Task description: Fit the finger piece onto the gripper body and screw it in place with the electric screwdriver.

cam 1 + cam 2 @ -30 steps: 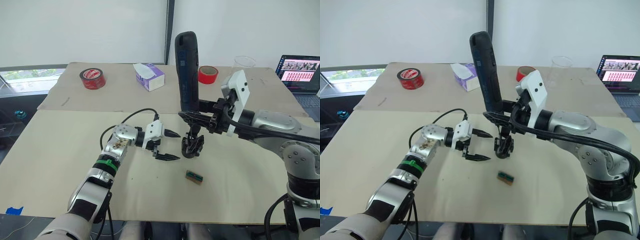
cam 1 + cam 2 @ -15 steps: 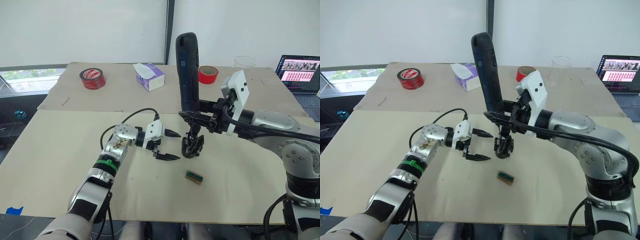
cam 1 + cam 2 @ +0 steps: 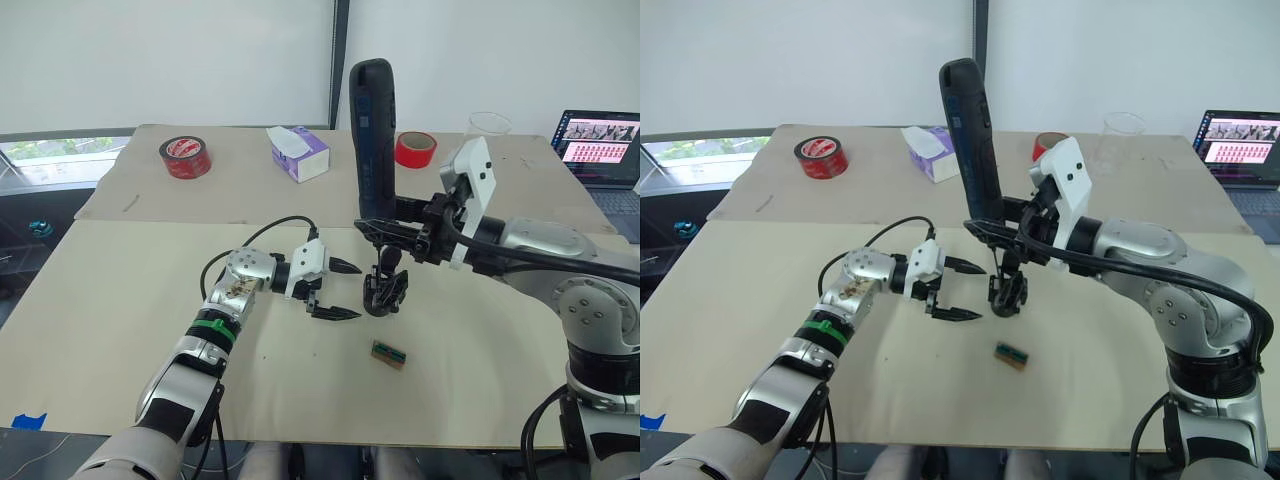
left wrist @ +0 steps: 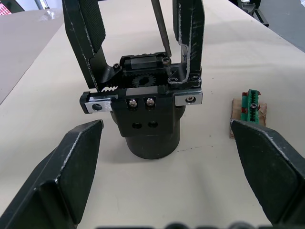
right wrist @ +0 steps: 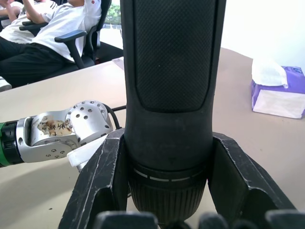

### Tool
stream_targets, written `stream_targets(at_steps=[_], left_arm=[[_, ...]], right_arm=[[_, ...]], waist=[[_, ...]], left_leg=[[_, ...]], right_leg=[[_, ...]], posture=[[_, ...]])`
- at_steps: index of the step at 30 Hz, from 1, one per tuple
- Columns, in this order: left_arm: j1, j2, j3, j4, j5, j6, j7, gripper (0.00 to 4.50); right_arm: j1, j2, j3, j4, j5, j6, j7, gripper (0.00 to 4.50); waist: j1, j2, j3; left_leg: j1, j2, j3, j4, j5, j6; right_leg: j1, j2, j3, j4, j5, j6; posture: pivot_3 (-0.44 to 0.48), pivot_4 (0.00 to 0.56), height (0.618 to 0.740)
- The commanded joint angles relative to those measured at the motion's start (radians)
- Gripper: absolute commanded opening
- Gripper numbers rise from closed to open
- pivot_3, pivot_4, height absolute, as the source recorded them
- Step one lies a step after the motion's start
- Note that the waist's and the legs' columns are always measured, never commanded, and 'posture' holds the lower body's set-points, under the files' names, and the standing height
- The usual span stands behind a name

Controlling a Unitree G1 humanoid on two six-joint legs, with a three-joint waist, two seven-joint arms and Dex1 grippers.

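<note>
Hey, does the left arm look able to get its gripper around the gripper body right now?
Probably yes: the left gripper is open beside the gripper body, bare table between, though the electric screwdriver stands over it.

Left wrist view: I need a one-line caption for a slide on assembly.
Open left gripper facing the upright gripper body, screwdriver bit above it.

My right gripper [image 5: 167,210] clamps a matt black, fine-textured plastic electric screwdriver [image 5: 169,71]. The black gripper body [image 4: 147,114] shows dull metal screws.
</note>
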Motion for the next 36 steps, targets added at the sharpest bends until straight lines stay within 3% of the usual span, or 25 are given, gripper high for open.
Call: stream_targets(at_steps=[1,36], left_arm=[[-0.015,-0.002,0.016,-0.031,-0.012,-0.013,0.003,4.5],[-0.006,-0.002,0.014,-0.046,-0.01,-0.011,0.002,4.5]], right_arm=[[-0.037,0.001,-0.037,-0.021,0.005,-0.005,0.0,1.9],[-0.036,0.024,-0.036,-0.022,-0.003,0.002,-0.013,1.9]], waist=[[0.0,0.0,0.0],[0.0,0.0,0.0]], left_leg=[[0.0,0.0,0.0,0.0,0.0,0.0],[0.0,0.0,0.0,0.0,0.0,0.0]], right_leg=[[0.0,0.0,0.0,0.0,0.0,0.0],[0.0,0.0,0.0,0.0,0.0,0.0]], posture=[[0.0,0.15,0.74],[0.0,0.15,0.74]])
